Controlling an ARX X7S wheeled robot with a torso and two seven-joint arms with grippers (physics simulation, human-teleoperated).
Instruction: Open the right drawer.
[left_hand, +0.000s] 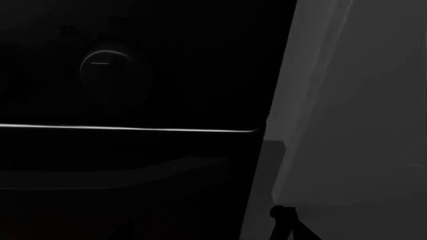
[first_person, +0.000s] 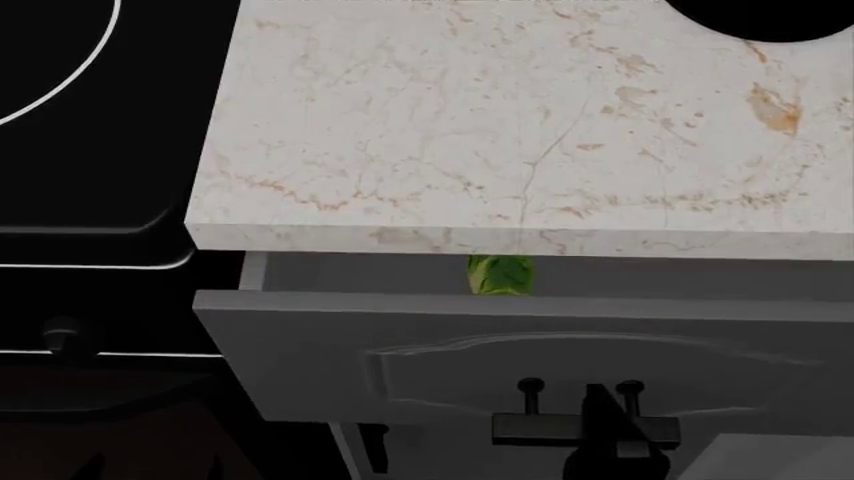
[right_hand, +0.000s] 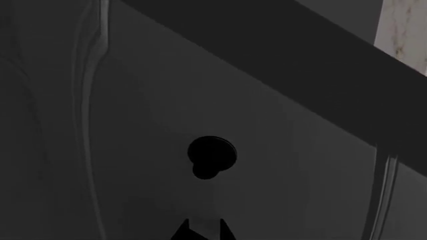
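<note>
Right gripper (first_person: 617, 425) at drawer (first_person: 534, 350) handle (first_person: 582, 428), green item (first_person: 499, 275) inside.

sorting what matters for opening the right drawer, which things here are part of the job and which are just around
Part of the job:
- right drawer, already pulled out a little
- its black bar handle
- right hand at the handle; grip unclear

Just around:
- marble countertop
- green item inside the drawer
- black oven front and knob
</note>
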